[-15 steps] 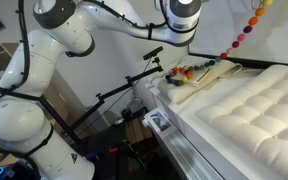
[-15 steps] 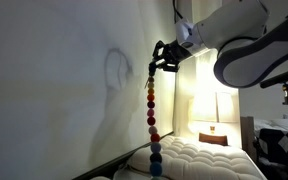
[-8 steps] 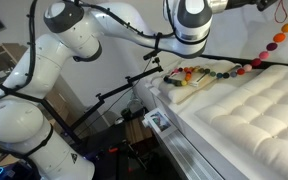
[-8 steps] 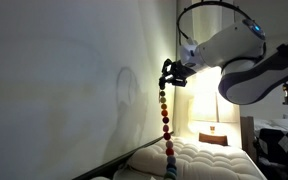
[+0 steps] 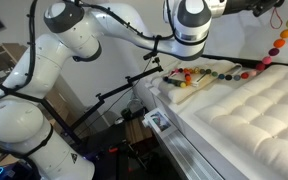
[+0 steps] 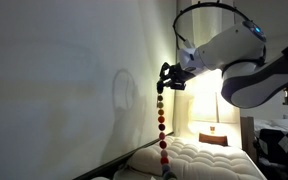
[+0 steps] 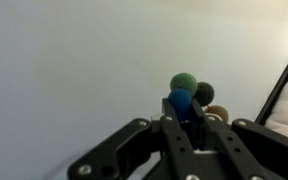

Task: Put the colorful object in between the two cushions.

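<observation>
While the claw (image 6: 168, 77) is clamped on the top end of the bead string (image 6: 163, 125), we see the rest hang straight down near the wall, its lowest beads reaching the tufted cushion (image 6: 212, 160). In an exterior view the string's far end lies across the smaller flat cushion (image 5: 191, 92), just beside the tufted one's edge. The wrist view shows blue, green and dark beads pinched in the claw.

We judge the string light and wholly limp: it will swing with any quick move and will pile up wherever it is lowered. The round beads look fuzzy and may roll out of a loose pinch. We think the best hold is on the cord between two beads, near an end, so that the bead above acts as a stop and the length can trail into the gap between the cushions.
</observation>
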Motion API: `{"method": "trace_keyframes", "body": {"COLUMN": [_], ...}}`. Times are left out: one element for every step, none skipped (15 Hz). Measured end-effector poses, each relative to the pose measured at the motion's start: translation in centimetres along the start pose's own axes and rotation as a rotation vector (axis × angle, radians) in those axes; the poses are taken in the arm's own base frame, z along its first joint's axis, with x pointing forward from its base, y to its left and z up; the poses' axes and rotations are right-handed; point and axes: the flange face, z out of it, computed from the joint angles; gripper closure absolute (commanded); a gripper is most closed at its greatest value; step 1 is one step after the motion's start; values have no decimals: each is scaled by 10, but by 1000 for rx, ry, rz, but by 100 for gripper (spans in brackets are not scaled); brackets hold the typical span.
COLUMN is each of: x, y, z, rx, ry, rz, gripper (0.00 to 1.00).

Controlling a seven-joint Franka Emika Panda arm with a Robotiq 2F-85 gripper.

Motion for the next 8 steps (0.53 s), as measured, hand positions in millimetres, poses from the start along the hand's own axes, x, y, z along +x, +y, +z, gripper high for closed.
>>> {"method": "trace_keyframes", "body": {"x": [14, 29, 41, 48, 49, 46, 37, 25], "y": [1, 4, 10, 20, 30, 40, 48, 54], "z": [-2, -5, -10, -16, -22, -28, -35, -41], "rx": [-1, -7, -20, -41, -66, -92, -118, -141], "ry": [40, 91, 144, 195, 241, 283, 320, 349], "rz": [-27, -49, -57, -54, -41, -27, -11, 18], "gripper": [95, 95, 95, 95, 95, 95, 95, 95]}}
